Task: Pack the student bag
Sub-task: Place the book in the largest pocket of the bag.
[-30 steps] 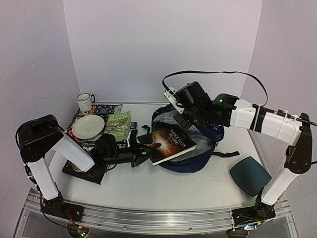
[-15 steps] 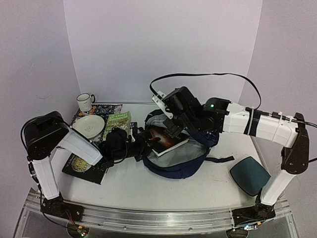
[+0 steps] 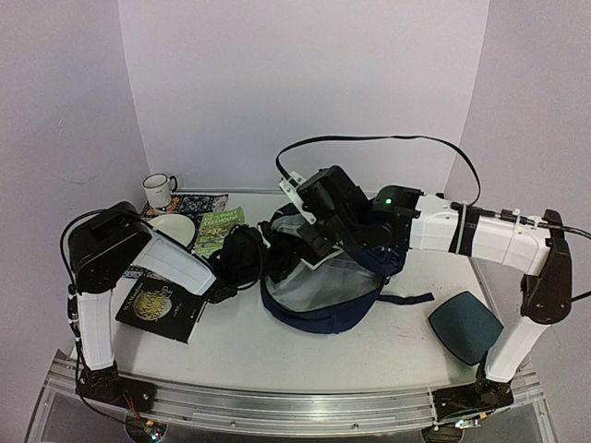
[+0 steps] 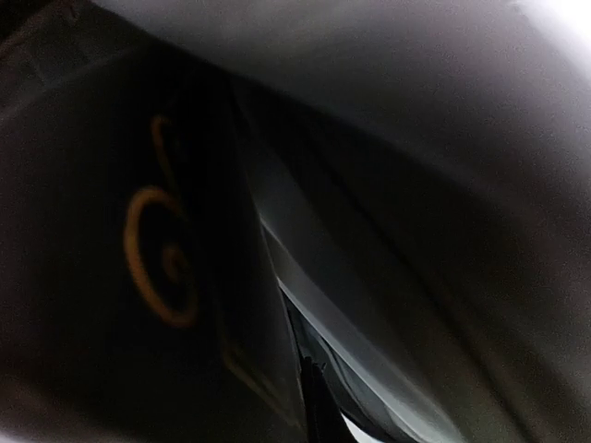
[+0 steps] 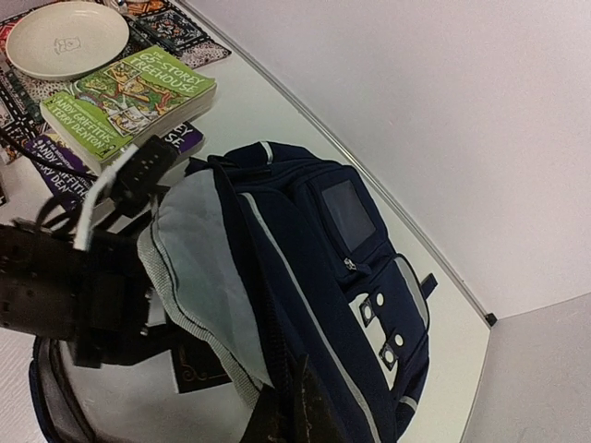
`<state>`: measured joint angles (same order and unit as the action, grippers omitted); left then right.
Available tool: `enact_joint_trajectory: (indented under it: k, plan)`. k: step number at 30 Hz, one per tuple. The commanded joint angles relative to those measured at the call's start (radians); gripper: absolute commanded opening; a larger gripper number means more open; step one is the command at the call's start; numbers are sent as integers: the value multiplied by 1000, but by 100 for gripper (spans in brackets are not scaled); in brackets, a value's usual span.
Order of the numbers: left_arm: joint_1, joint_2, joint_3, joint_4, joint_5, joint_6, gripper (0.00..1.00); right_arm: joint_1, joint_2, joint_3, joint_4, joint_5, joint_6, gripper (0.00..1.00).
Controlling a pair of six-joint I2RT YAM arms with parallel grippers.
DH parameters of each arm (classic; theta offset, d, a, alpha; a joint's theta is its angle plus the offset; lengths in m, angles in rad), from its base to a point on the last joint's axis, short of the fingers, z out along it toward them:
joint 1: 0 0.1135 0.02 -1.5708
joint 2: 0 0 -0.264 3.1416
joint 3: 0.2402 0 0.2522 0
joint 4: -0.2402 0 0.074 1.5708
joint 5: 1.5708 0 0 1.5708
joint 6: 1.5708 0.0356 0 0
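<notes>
Right now the backpack (image 3: 334, 293) is lying in the middle of the table (image 3: 277, 360), its mouth gaping toward nine o'clock and showing grey lining. The right gripper (image 5: 295, 397) is reaching in from three o'clock and holding up the upper rim of that opening, its jaws clenched on the fabric. The left gripper (image 3: 249, 260) is poking into the mouth from nine o'clock. Its fingers are sitting down inside the bag, so I cannot tell whether they are released or grasping. Its wrist camera is looking into near darkness, with a dark book (image 4: 138, 277) bearing an orange swirl close on the left and pale lining on the right. At ten o'clock from the bag a green book (image 3: 218, 229) is lying on other books, beside a white plate (image 5: 66, 39) and a mug (image 3: 159, 190). Another dark book (image 3: 159, 305) is lying at eight o'clock, and a teal pouch (image 3: 466, 327) is sitting at four o'clock.
</notes>
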<state>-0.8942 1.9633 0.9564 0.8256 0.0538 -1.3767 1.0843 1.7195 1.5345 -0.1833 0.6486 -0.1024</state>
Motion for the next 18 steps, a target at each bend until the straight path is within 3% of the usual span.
enact_joint_trajectory:
  k: [1,7,12,18]
  plan:
    - [-17,69,137,120,-70,38,1,17,-8,57,99,23,43,0]
    - [-41,140,193,117,-114,55,8,17,-17,34,100,32,42,0]
    - [-67,202,228,104,-109,70,28,18,-4,28,104,63,29,0]
    - [-97,167,198,59,-136,136,47,18,-7,7,126,128,-4,0]
